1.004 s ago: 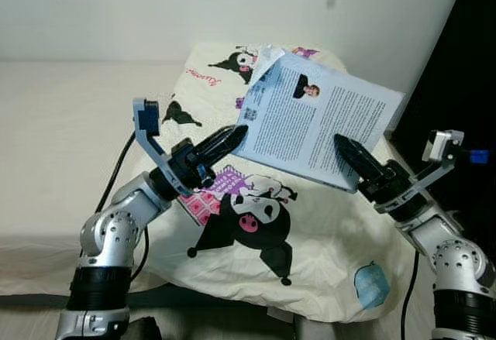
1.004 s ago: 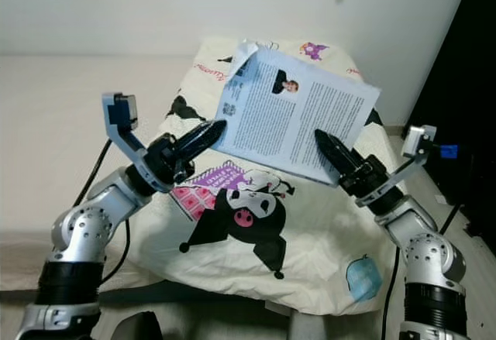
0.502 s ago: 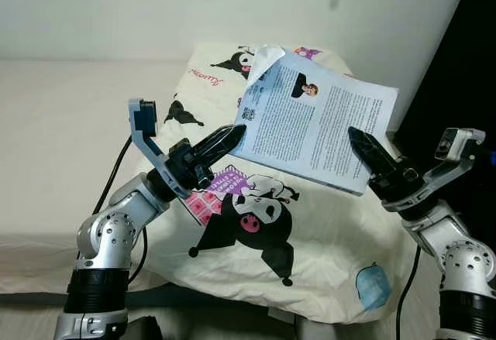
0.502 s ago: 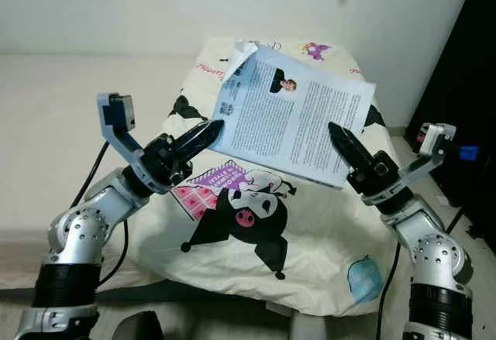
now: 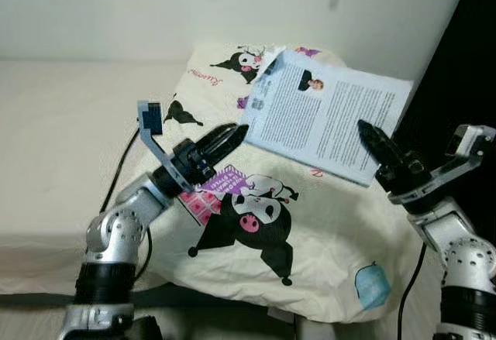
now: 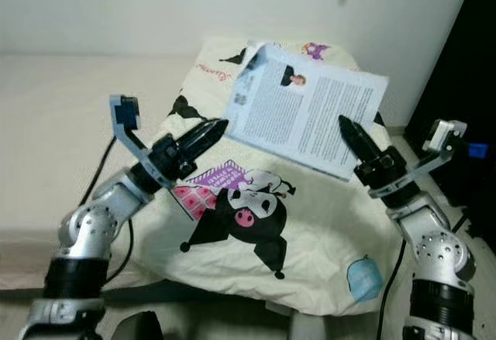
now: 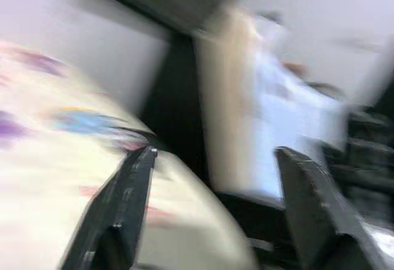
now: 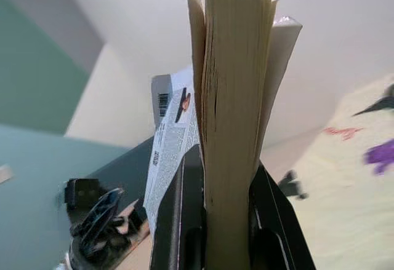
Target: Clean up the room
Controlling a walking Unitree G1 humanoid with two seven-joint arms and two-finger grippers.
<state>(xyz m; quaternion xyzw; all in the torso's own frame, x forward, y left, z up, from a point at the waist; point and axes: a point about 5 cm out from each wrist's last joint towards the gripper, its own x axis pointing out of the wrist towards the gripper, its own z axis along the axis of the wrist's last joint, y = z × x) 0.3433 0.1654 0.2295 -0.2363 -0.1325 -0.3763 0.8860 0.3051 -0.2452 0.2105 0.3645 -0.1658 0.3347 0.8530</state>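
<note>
A pale blue paperback book (image 5: 325, 119) with printed text on its back cover hangs tilted above the bed. My right gripper (image 5: 370, 140) is shut on its lower right edge. In the right wrist view the book's page block (image 8: 231, 128) sits clamped between the two fingers. My left gripper (image 5: 230, 134) points at the book's left corner, just short of it. In the blurred left wrist view its fingers (image 7: 123, 202) stand wide apart and open, with the book (image 7: 277, 128) beyond their tips.
Under the book lies a cream cover (image 5: 310, 224) printed with black cartoon figures and a pink patch, spread over the beige bed (image 5: 62, 123). A white wall runs behind. Dark furniture (image 5: 465, 61) stands at the right.
The book has shifted right and a little up with my right gripper. Its left corner has come away from my left gripper's fingertips, which touched it before.
</note>
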